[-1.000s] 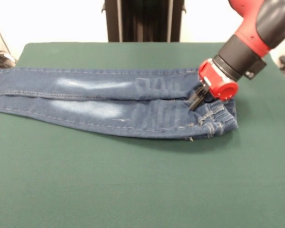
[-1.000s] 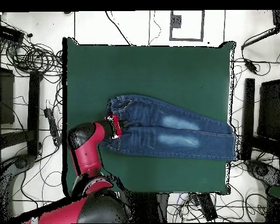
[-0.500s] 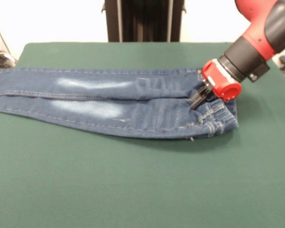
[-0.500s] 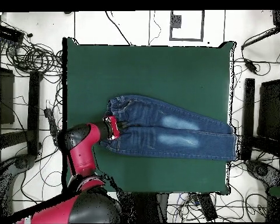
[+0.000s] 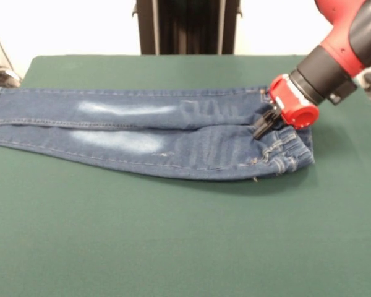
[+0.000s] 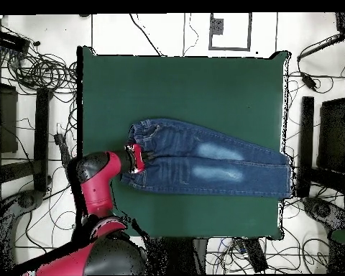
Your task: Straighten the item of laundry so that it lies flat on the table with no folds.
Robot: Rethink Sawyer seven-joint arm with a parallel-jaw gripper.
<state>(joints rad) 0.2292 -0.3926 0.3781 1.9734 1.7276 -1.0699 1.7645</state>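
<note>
One pair of jeans [image 5: 148,133] with two legs, one green table [image 5: 173,235], one red-and-black arm [image 5: 334,52], one gripper [image 5: 261,128]

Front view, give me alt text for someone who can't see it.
Blue jeans lie stretched sideways across a green table, legs to the left and waistband to the right. A red and black robot arm reaches in from the upper right, its tool down on the waist end, which looks bunched.
</note>
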